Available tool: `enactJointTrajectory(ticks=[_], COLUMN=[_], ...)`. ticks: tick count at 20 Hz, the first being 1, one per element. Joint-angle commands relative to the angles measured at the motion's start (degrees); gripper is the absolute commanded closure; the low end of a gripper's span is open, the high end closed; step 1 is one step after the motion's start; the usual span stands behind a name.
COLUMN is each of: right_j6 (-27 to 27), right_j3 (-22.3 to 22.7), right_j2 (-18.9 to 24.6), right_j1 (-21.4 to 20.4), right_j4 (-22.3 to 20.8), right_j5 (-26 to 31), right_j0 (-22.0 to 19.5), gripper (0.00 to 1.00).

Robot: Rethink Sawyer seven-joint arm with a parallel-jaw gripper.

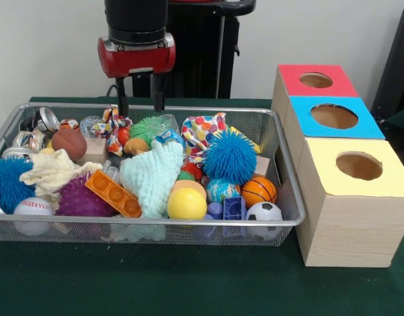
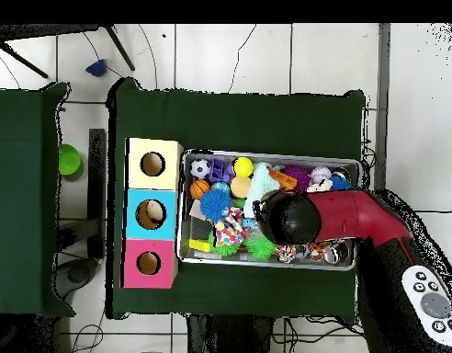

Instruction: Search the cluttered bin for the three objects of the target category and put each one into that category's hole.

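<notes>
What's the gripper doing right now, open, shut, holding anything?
Gripper: open and empty, its two fingers spread apart, hanging above the middle of the wire bin, over the toys there.

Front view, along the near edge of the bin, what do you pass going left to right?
Baseball → purple spiky ball → orange block strip → yellow ball → blue block → soccer ball.

- Bin packed w/ toys, no bare floor between them.
- Box holes open on top, nothing over them.
- Gripper above bin's middle.
</notes>
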Motion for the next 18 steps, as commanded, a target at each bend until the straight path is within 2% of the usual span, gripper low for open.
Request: enactJointTrajectory(ticks=[1,4,7,9,12,18], right_j6=[-0.5,-0.6,-0.8,-0.6,-0.4,0.6], right_j3=[6.9,8.4,7.8,6.6,5.0,4.8], right_j2=[2.0,2.0,1.1,-0.2,-1.2,-1.7], right_j1=[-1.9,-1.6,1.4,3.8,5.6,6.3], right_j4=[1.1,0.6,-1.3,-4.0,-5.8,-5.9], right_j5=[-5.6,-6.4,-7.6,-9.8,-11.0,-11.9], right_j0=[-3.7,-4.7,-5.2,-4.9,-4.5,-4.3], gripper=[0.00,0.00,0.00,0.00,0.00,0.00])
